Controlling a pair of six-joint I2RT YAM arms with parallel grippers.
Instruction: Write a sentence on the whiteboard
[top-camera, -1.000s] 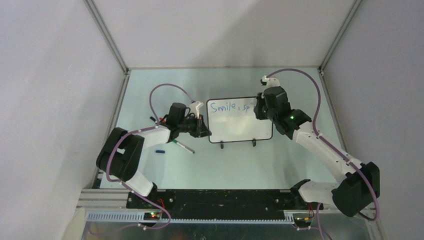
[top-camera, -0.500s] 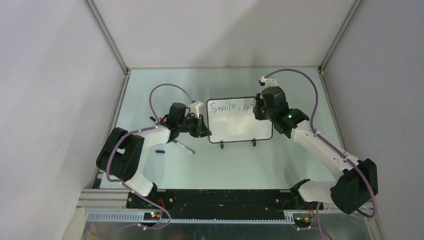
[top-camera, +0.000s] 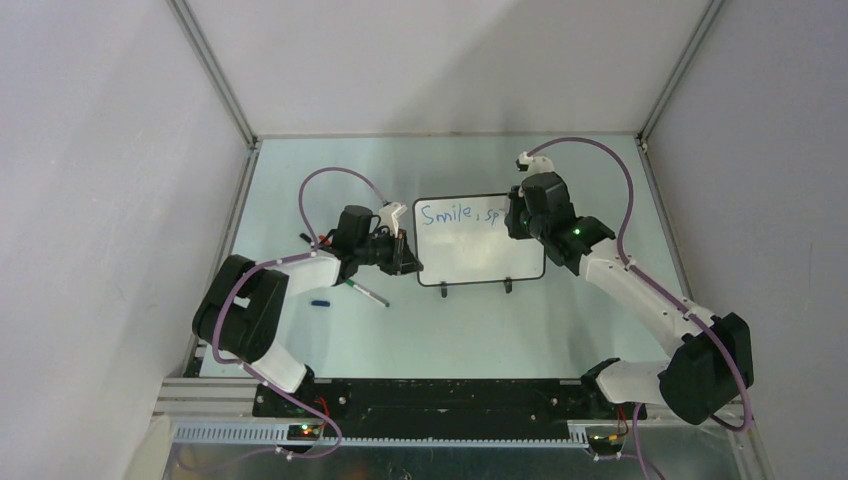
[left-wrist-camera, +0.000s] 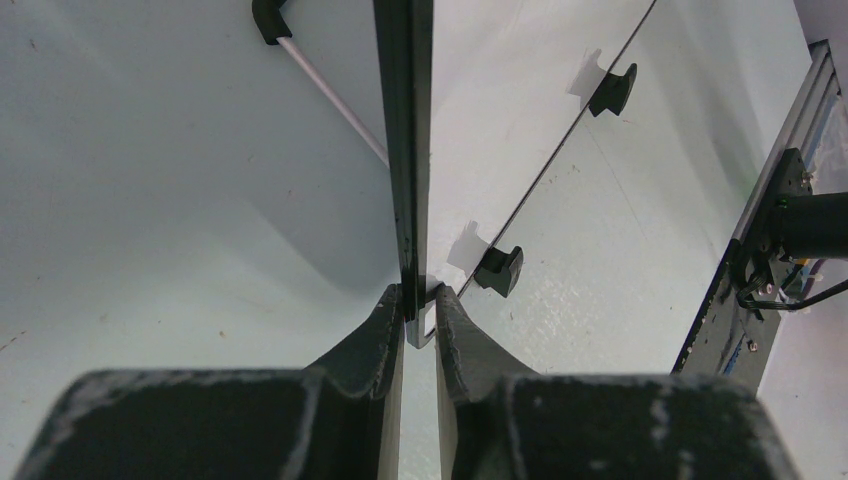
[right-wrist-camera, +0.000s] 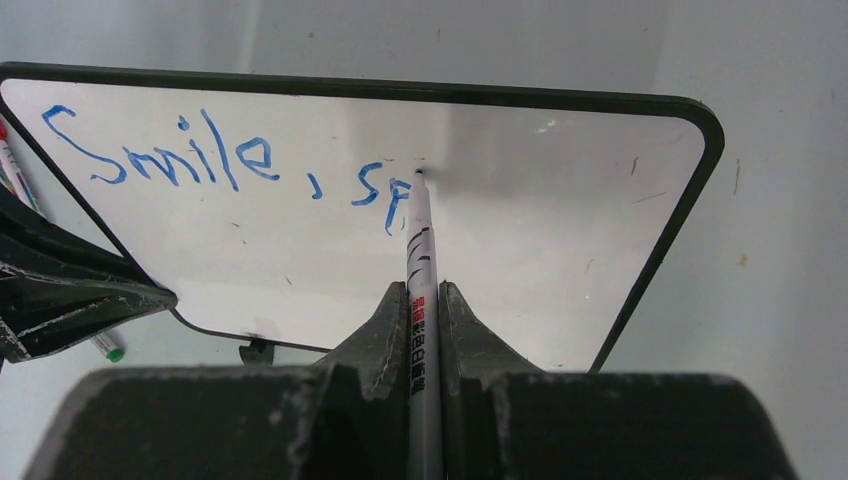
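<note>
Pinching the marker (right-wrist-camera: 419, 245), the right hand (right-wrist-camera: 421, 288) has barely shifted; the sentence (right-wrist-camera: 215, 162) still reads "Smile, sp", tip on the whiteboard (right-wrist-camera: 545, 205), whose edge the left hand (left-wrist-camera: 416, 293) clamps.

**Item count, all views**
I carry two grippers: left gripper (left-wrist-camera: 420, 300) and right gripper (right-wrist-camera: 423, 290). One whiteboard (top-camera: 480, 255), centre of the top view, with two black feet (left-wrist-camera: 498, 270) on its lower edge. At least three markers: one gripped marker (right-wrist-camera: 420, 250) at centre of the right wrist view, the others loose left of centre in the top view. One small blue piece (top-camera: 320, 301) further left. One line of blue writing (right-wrist-camera: 200, 160).
</note>
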